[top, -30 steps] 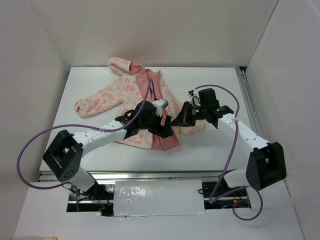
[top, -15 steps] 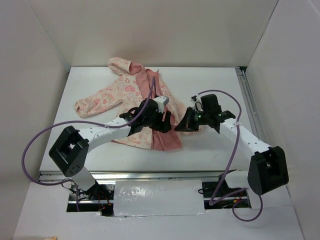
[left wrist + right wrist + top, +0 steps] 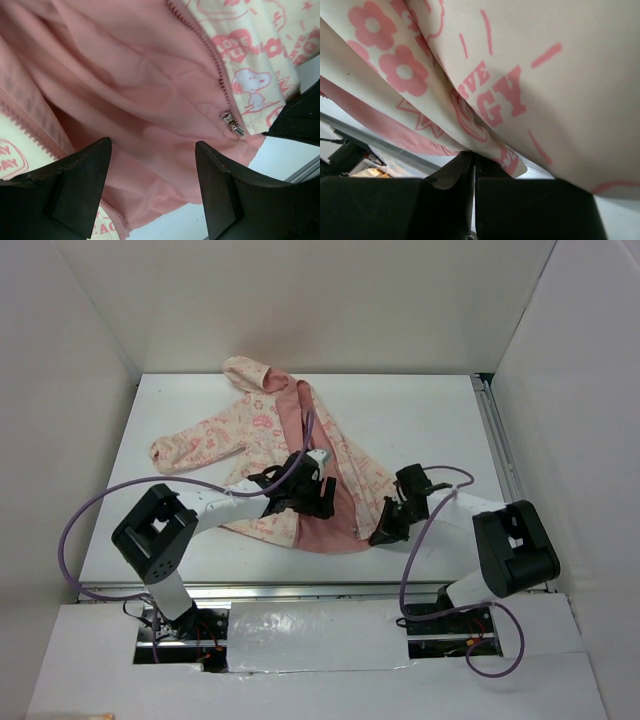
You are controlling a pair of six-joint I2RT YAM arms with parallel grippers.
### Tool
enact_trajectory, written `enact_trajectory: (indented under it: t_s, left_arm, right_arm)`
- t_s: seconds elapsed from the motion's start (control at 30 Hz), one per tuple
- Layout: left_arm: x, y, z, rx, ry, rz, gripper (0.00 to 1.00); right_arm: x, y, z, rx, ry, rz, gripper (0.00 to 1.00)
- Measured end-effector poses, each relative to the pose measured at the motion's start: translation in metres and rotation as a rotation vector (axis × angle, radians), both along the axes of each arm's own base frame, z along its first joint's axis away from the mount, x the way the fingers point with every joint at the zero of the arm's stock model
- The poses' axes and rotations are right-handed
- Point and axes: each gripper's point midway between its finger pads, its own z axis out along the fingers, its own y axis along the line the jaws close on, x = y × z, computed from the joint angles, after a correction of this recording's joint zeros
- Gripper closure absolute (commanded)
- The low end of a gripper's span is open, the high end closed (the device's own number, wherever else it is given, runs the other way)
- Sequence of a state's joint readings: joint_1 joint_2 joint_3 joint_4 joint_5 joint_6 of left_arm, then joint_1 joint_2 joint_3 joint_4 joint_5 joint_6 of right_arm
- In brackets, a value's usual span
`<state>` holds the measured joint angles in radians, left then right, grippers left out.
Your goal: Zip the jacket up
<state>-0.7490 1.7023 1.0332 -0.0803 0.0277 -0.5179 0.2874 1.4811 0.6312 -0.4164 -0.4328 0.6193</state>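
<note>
One jacket [image 3: 250, 428] lies on its back on the white table [image 3: 420, 410], a little toward 9 o'clock from the table's middle. Its hood [image 3: 250, 372] points to 12 o'clock and one sleeve [image 3: 185, 447] stretches out toward 9 o'clock. The front is open: the two printed panels are spread apart, and the salmon lining [image 3: 325, 522] shows between them down to the hem at 6 o'clock. In the left wrist view the zipper [image 3: 200, 42] runs along the edge of the printed panel at 3 o'clock, and its metal slider [image 3: 231, 122] sits low on that edge, near the hem. The other row of teeth [image 3: 30, 125] lies at the 9 o'clock side, well apart from the first.

The left jaws stand wide over the lining just above the hem. Their two dark fingers [image 3: 70, 192] frame bare pink fabric and nothing is caught between them. The left arm [image 3: 215, 505] reaches in from 7 o'clock.

The right jaws are pressed together at the lower corner of the 3 o'clock panel. In the right wrist view the printed fabric [image 3: 520, 75] drapes over them, and its corner runs down into the seam where the fingers [image 3: 380, 210] meet — so they appear to pinch the hem there. The right arm [image 3: 455, 502] lies low along the table from 4 o'clock.

A purple cable [image 3: 85, 530] loops beside each arm.
</note>
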Motion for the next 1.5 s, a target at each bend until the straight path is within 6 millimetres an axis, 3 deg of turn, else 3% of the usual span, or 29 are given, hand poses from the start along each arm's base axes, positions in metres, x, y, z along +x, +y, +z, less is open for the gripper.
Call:
enact_trajectory:
  t_s: [0.03,0.17,0.27,0.3,0.33,0.4,0.47,0.5,0.53,0.67,0.77,0.93,0.97,1.1,1.5]
  left_arm:
    - [-0.002,0.001,-0.003,0.003,0.009,0.005,0.20]
    - [-0.004,0.004,-0.006,0.010,0.021,0.009,0.19]
    - [-0.005,0.004,-0.006,0.009,0.021,0.009,0.19]
    - [-0.006,0.005,-0.007,0.009,0.022,0.009,0.19]
    - [-0.007,0.006,-0.007,0.010,0.023,0.009,0.19]
    - [-0.012,0.010,-0.006,0.004,0.022,0.007,0.18]
    - [-0.018,0.014,-0.003,-0.002,0.019,0.004,0.17]
    - [-0.021,0.017,-0.001,-0.007,0.018,0.002,0.17]
    - [-0.024,0.018,0.002,-0.012,0.016,0.001,0.16]
    - [-0.028,0.021,0.014,-0.041,0.005,0.014,0.15]
    - [-0.034,0.027,0.015,-0.045,0.008,0.022,0.15]
    - [-0.047,0.040,0.008,-0.025,0.041,0.046,0.15]
    - [-0.050,0.043,0.008,-0.021,0.044,0.050,0.15]
    - [-0.058,0.051,0.006,-0.020,0.055,0.066,0.15]
    - [-0.059,0.059,0.004,0.000,0.054,0.093,0.14]
  right_arm:
    - [0.000,0.000,0.000,-0.009,-0.005,0.000,0.95]
    - [0.001,-0.008,0.001,-0.063,-0.023,-0.026,0.66]
    - [0.002,-0.016,0.005,-0.116,-0.057,-0.029,0.57]
    - [0.002,-0.023,0.004,-0.166,-0.077,-0.021,0.49]
    - [0.002,-0.020,0.008,-0.162,-0.094,-0.011,0.49]
    - [-0.001,-0.022,0.015,-0.217,-0.148,0.033,0.30]
    - [-0.002,-0.016,0.030,-0.245,-0.229,0.094,0.29]
    - [0.000,-0.011,0.041,-0.246,-0.284,0.124,0.02]
    - [0.003,-0.007,0.052,-0.245,-0.331,0.137,0.00]
    - [0.019,0.002,0.091,-0.269,-0.500,0.163,0.00]
    - [0.030,0.001,0.100,-0.310,-0.548,0.159,0.01]
    - [0.040,0.006,0.076,-0.407,-0.494,0.216,0.10]
    - [0.041,0.006,0.069,-0.433,-0.476,0.227,0.17]
    - [0.040,0.004,0.044,-0.506,-0.412,0.268,0.27]
    - [0.034,0.017,0.026,-0.477,-0.372,0.330,0.48]
